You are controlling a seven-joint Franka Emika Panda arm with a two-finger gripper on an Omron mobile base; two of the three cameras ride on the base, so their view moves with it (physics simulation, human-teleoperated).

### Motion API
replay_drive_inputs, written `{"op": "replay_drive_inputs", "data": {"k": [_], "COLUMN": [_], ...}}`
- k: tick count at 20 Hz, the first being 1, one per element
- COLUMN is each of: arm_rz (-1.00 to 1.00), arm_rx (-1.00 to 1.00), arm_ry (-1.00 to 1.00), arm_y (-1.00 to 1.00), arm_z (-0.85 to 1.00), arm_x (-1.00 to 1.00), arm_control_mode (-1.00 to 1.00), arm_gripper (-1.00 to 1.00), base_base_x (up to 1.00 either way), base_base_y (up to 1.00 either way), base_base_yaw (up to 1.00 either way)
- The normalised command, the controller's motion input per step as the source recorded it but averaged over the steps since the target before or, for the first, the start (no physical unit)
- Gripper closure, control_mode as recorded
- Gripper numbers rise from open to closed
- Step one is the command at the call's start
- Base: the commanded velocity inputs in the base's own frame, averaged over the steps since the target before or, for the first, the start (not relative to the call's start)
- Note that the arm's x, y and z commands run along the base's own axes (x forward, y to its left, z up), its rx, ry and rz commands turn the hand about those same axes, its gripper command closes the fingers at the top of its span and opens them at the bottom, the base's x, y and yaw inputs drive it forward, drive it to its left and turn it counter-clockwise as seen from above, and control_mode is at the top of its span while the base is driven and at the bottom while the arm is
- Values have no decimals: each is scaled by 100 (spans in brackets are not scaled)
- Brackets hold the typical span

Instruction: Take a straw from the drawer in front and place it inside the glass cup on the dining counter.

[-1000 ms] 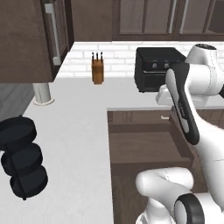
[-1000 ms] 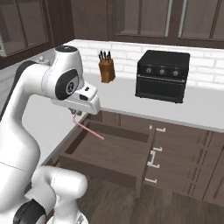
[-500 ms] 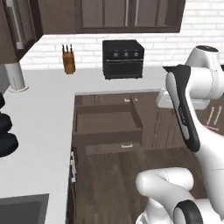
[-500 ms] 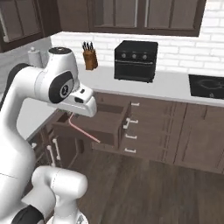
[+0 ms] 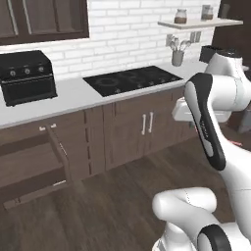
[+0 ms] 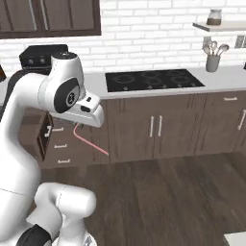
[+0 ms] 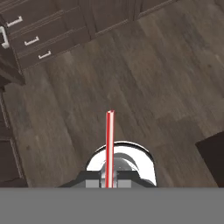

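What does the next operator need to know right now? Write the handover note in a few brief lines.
Gripper: shut on the straw, which sticks out below the hand, over the wood floor.
Drawer: pulled open, off to the left in the left base view.
Done: straw is out of the drawer and in the grip.
Left: get to the dining counter, find the glass cup, put the straw in it and let go.

You won't find any text, label, brand, number or sign that can be read here. The black oven (image 5: 27,76) has knobs with no legible markings, and the shelf jars (image 5: 181,16) are too small and blurred to show any lettering.
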Motion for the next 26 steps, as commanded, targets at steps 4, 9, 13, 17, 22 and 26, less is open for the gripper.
{"op": "replay_drive_inputs", "data": {"k": [4,9,13,17,22,26], "arm_rz": [0,0,0,0,0,0], "arm_rx": [0,0,0,0,0,0], "arm_ry": [0,0,0,0,0,0], "arm_y": [0,0,0,0,0,0], "arm_z": [0,0,0,0,0,0], "arm_x": [0,0,0,0,0,0], "arm_control_mode": [100,100,100,100,100,100], "arm_gripper": [100,100,100,100,100,100], "base_base_x": [0,0,-2,-21,-28,-3], "base_base_y": [-70,-59,-38,-26,-8,55], "base_base_yaw": [-78,-80,-80,-79,-74,-45]}}
